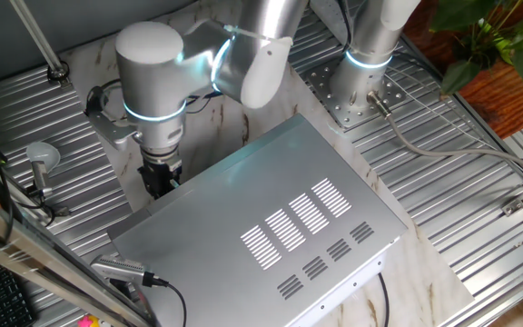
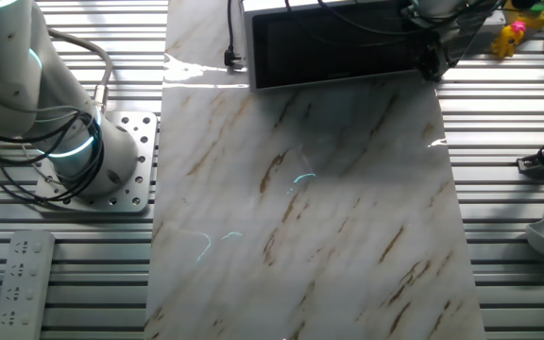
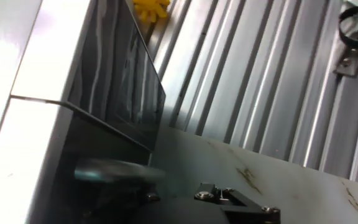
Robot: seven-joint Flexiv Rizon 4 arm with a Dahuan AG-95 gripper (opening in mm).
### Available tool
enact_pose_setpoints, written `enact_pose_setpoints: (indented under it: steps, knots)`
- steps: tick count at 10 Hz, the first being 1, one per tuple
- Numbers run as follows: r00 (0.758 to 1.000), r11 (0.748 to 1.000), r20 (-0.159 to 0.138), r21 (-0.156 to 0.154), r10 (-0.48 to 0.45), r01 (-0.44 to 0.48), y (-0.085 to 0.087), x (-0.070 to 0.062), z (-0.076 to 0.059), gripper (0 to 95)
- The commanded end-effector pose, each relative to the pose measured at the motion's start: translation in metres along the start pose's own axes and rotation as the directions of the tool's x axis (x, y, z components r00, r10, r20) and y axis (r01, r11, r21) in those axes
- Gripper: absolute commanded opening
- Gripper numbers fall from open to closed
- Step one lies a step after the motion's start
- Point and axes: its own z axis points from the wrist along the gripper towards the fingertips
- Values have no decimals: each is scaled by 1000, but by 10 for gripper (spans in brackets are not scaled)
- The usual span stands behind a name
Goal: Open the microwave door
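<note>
Step in hand: the arm has its hand down at the front corner of the microwave, at the edge of the microwave door; judged from this, the robot is at the reach-and-engage stage and the door is not yet swung wide.
Task thing, place: the microwave sits on the marble slab laid over the ribbed counter; its slotted silver top faces one fixed camera, its black door faces the other fixed camera across the slab.
Door state: in the hand view the door seems shut, below the seam that parts it from the dark glassy control panel; whether it is truly latched cannot be told.
Hand state: cannot tell. The fingers are hidden behind the microwave in one fixed view, lost in dark clutter in the other, and only a bit of black metal with screws shows in the hand view.
Next move, judged: a catch on the door's free edge, then a pull along an arc about the hinge, out over the bare slab; a straight pull could drag the whole box.
Risk, judged: a slip off the thin door edge.
Containers: the microwave is the only one; its inside is hidden, so the contents are unknown.
</note>
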Motion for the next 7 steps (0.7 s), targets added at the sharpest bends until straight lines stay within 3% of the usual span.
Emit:
enact_pose_setpoints:
  steps: [1, 3, 7]
  knots:
    - [1000, 999, 2, -37, -26, 26, 3, -4, 0, 380]
    - [999, 998, 15, -58, -29, 30, 3, -4, 0, 380]
    - [999, 997, 17, -67, -34, 35, 3, -4, 0, 380]
